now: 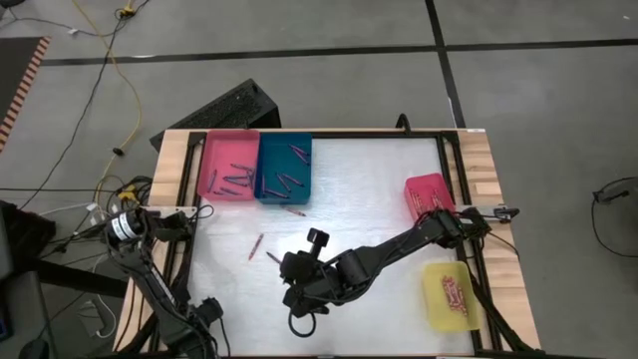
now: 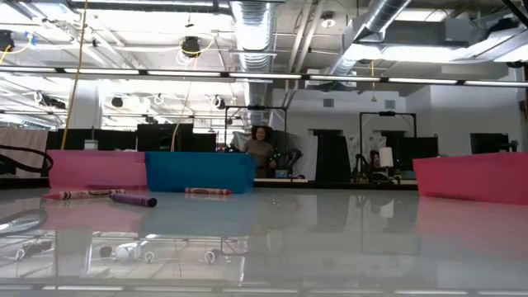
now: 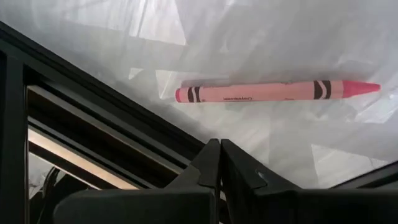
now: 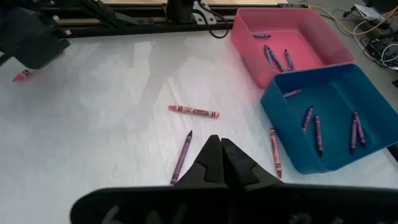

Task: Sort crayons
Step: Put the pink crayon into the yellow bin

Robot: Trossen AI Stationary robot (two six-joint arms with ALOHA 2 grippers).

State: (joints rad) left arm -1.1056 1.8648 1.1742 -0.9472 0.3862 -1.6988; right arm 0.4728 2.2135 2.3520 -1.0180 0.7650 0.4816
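A workshop with exposed ceiling ducts and strip lights lies behind a white, glossy table top (image 1: pixel 369 189) framed in pale wood. A seated person (image 2: pixel 261 148) shows far off behind the blue tray in the low view.

At the far left of the table stand a pink plastic tray (image 1: pixel 227 165) and, touching it, a blue plastic tray (image 1: pixel 284 168); each holds several thin dark-purple crayons (image 4: pixel 316 132). At the right edge sit a red plastic tray (image 1: pixel 430 194) and, nearer, a yellow plastic tray (image 1: pixel 450 295), each holding reddish crayons.

Loose crayons on the table: a red one (image 1: pixel 294 210) just in front of the blue tray; a pink-red one (image 1: pixel 256 246) and a purple one (image 1: pixel 272 256) close together near the middle. Another pink crayon with black bands (image 3: pixel 277 91) lies flat by the table's left frame.

The right gripper (image 1: pixel 296 269) reaches over the middle of the table, above the purple crayon, its two dark fingers (image 4: pixel 211 163) pressed together and holding nothing. The left gripper (image 3: pixel 219 152) waits low at the near left corner, fingers likewise closed and empty.
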